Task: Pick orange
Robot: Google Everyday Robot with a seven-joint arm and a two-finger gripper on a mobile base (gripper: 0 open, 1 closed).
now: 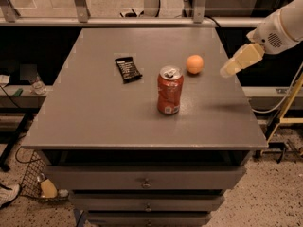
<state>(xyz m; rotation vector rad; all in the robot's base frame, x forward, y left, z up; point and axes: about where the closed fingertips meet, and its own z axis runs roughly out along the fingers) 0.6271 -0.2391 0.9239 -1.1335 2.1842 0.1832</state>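
The orange is a small round fruit lying on the grey table, right of centre toward the back. A red soda can stands upright just in front and left of it. My gripper hangs in the air above the table's right edge, a short way to the right of the orange and apart from it. Its cream-coloured fingers point down-left toward the orange. The white arm comes in from the upper right.
A dark snack bar wrapper lies left of the can. Drawers sit under the tabletop. A railing runs behind the table. A yellow frame stands at the right, and a wire basket is on the floor at the left.
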